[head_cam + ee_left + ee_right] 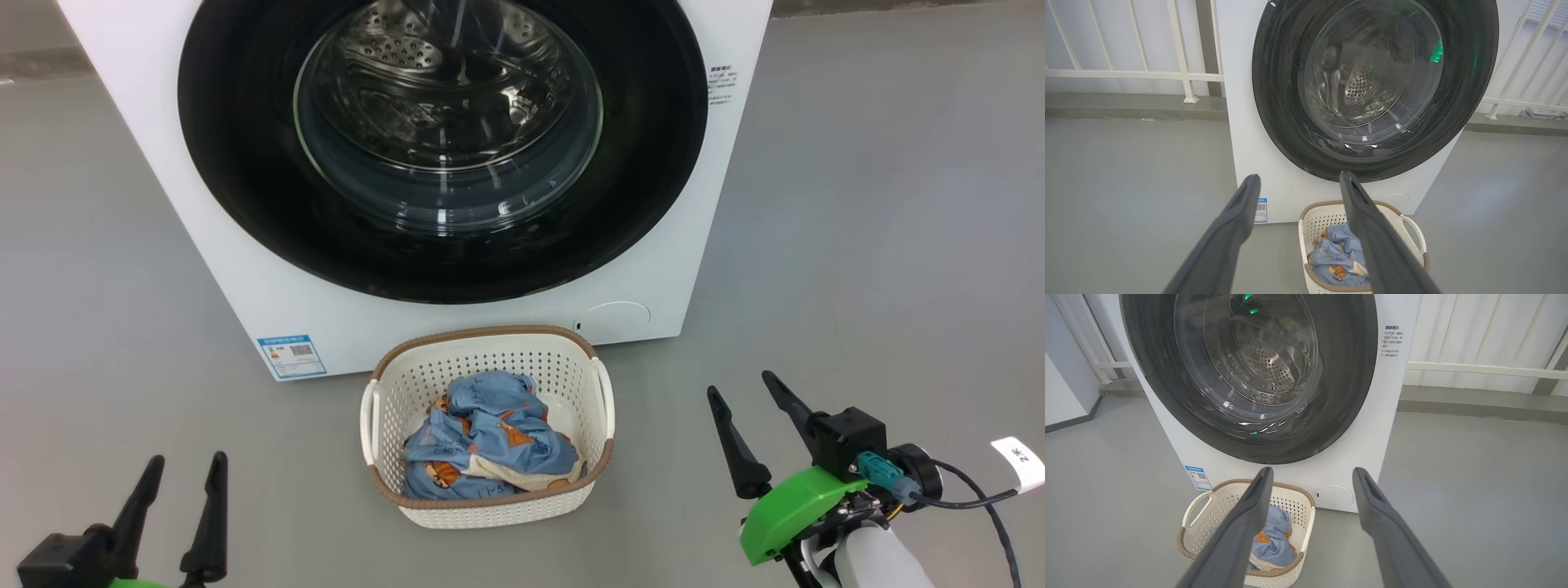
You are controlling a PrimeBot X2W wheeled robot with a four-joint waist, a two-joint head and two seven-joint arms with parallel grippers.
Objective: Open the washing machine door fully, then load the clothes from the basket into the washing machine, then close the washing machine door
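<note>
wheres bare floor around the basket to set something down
Bare floor lies between the basket and the left gripper, between the basket and the right gripper, and right of the washing machine. Crowded: the basket sits close to the machine's front.

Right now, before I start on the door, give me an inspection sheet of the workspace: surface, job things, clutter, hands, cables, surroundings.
Surface: smooth grey floor, no spills seen.
Job's things: white washing machine faces the robot; the washing machine door is shut, with the steel drum visible through its glass. The basket stands on the floor just in front of the machine, below the door. The clothes lie bundled inside the basket.
Clutter: nothing seen.
Hands: left hand open, holding nothing, to the left of the basket; right hand open, holding nothing, to its right.
Cables: black cable with a white tag loops off the right wrist.
Surroundings: white railing behind the machine.
</note>
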